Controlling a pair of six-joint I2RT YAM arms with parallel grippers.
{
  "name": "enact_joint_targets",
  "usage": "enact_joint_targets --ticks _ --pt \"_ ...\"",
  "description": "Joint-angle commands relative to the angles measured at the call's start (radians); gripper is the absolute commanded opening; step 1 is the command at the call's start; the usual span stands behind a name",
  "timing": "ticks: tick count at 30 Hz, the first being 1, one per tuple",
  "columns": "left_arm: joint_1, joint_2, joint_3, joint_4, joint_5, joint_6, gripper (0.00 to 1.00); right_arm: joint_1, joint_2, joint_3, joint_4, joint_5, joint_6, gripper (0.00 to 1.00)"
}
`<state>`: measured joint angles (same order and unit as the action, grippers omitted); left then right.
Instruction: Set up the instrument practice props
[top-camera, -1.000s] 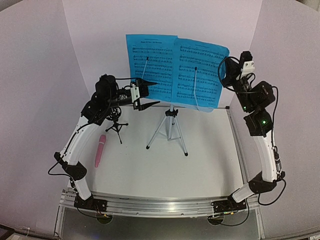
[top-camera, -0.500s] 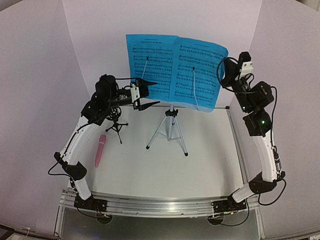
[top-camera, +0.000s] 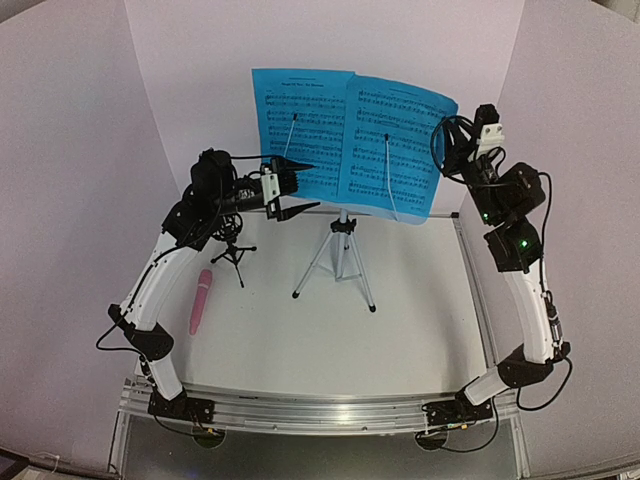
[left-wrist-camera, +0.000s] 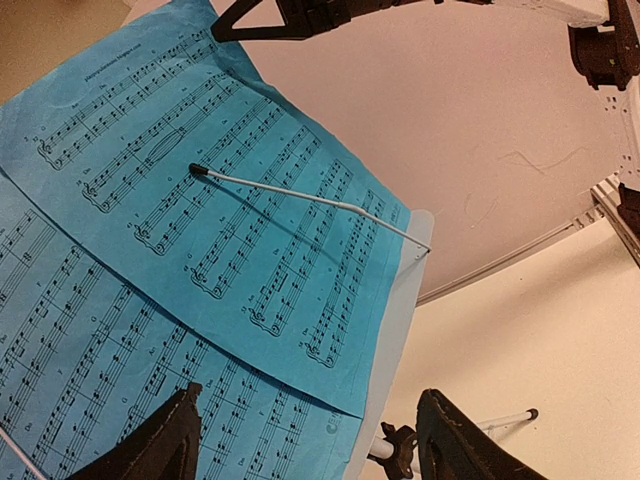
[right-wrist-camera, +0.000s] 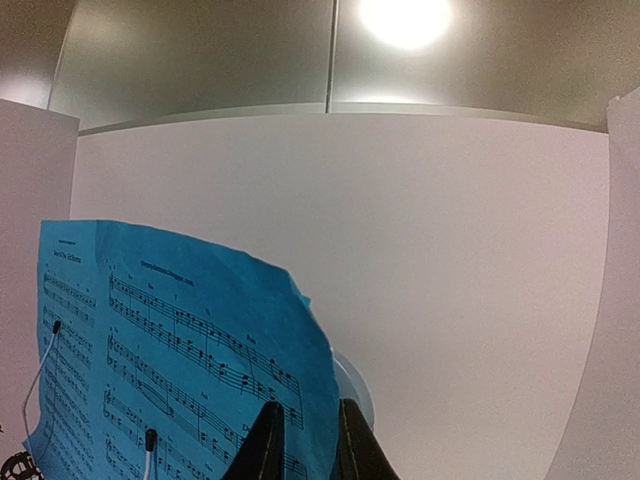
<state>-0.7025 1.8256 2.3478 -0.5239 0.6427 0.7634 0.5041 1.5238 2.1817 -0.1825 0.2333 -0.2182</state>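
At the lower left of the overhead view the pink microphone (top-camera: 201, 300) lies flat on the tabletop (top-camera: 420, 320), just beside the small black mic holder (top-camera: 234, 250), which stands upright and empty, so that step looks undone. Right of it the left pincer (top-camera: 303, 187) hangs with its jaws wide apart, holding nothing, close to the lower edge of the left page (top-camera: 300, 120). In the middle the music stand (top-camera: 341, 245) stands on its tripod with both blue pages on it, each under a thin wire arm (top-camera: 389, 175). At the right the right pincer (right-wrist-camera: 312, 445) has its jaws a crack apart around the outer edge of the right page (top-camera: 395, 140), apparently not pinching it. The risk I see: if that arm backs off at an angle, a finger may catch the paper and drag it from under its wire, or nudge the light stand over; the left arm (top-camera: 165, 270) could likewise topple the holder when it comes down for the microphone
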Motion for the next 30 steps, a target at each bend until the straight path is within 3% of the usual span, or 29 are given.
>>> enact_joint_targets --ticks 1,4,9,12,13,24,30 --pt "-0.005 -0.045 0.015 0.001 -0.006 0.014 0.74 -0.005 -0.022 0.008 0.025 0.013 -0.001 0.21" --pt "-0.005 -0.049 0.017 -0.006 -0.008 0.016 0.74 -0.004 -0.028 0.004 0.025 0.012 0.001 0.30" --pt "-0.005 -0.079 0.024 -0.047 -0.034 0.011 0.76 -0.005 -0.089 -0.064 0.023 0.053 0.037 0.53" --pt "-0.005 -0.115 0.024 -0.099 -0.085 -0.008 0.77 -0.005 -0.180 -0.174 0.019 0.101 0.101 0.76" --pt "-0.005 -0.127 0.023 -0.116 -0.100 -0.018 0.79 -0.005 -0.208 -0.210 0.012 0.115 0.123 0.79" --pt "-0.003 -0.288 0.062 -0.412 -0.409 -0.338 0.86 -0.004 -0.514 -0.656 -0.216 0.218 0.405 0.83" --pt "0.000 -0.552 -0.262 -0.425 -0.682 -0.415 0.87 -0.004 -0.537 -0.796 -0.426 0.263 0.611 0.83"
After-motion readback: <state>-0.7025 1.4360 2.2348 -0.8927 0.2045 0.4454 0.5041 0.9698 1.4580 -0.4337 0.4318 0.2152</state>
